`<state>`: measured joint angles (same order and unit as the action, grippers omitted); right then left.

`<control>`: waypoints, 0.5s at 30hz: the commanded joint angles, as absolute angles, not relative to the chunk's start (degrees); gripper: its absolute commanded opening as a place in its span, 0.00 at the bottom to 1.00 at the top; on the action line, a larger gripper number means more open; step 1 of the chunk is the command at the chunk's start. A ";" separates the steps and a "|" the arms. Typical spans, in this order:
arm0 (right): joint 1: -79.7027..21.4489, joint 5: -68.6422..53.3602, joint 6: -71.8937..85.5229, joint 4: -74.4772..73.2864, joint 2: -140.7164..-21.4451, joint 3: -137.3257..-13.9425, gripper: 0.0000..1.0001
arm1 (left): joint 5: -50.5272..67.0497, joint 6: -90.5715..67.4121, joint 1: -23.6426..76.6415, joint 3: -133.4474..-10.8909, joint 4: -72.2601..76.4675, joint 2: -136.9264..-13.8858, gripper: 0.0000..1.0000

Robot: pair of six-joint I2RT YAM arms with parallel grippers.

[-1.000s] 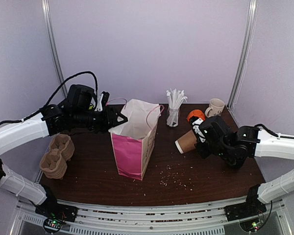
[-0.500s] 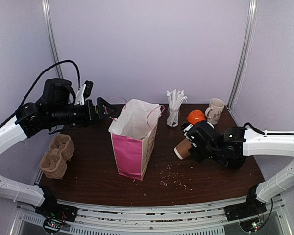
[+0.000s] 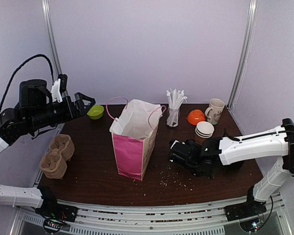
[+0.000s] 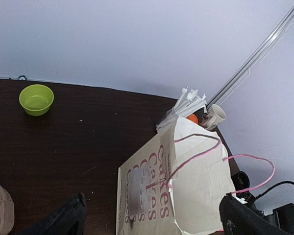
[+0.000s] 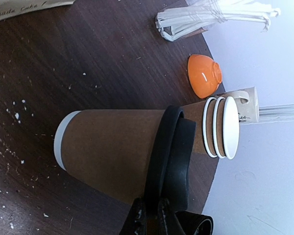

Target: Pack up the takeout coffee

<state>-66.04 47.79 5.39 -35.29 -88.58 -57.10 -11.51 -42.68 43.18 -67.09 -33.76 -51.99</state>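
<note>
Right claw (image 5: 151, 215) pinches 1 lidded coffee cup (image 5: 112, 147); left claw (image 3: 89, 105) gapes empty; 3 stacked cups (image 5: 220, 128) nearby.

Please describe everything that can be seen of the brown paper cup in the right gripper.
The takeout coffee cup is brown paper, narrowing to a pale band at its base, with a round black plastic lid on its wider end. It looks undamaged. In the right wrist view it lies sideways, seen against the crumb-strewn dark table. The right gripper is shut on the lid's rim. Whether the cup touches the table cannot be told.
</note>
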 commanded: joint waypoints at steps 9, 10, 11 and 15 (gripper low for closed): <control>-74.34 55.18 9.44 -42.12 -98.42 -60.20 0.11 | -16.34 -39.82 42.89 -64.97 -33.31 -51.76 0.98; -74.86 54.75 9.64 -42.35 -98.53 -60.39 0.16 | -16.38 -39.87 42.93 -64.91 -33.31 -51.70 0.98; -75.23 54.23 9.83 -42.42 -98.56 -60.76 0.22 | -16.38 -39.77 42.90 -64.87 -33.31 -51.74 0.98; -76.13 51.57 10.74 -43.28 -97.73 -62.85 0.43 | -16.34 -39.74 42.89 -64.78 -33.23 -51.80 0.98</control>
<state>-75.16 53.10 8.84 -40.73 -98.32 -59.81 -15.49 -40.82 43.18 -65.25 -34.74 -52.03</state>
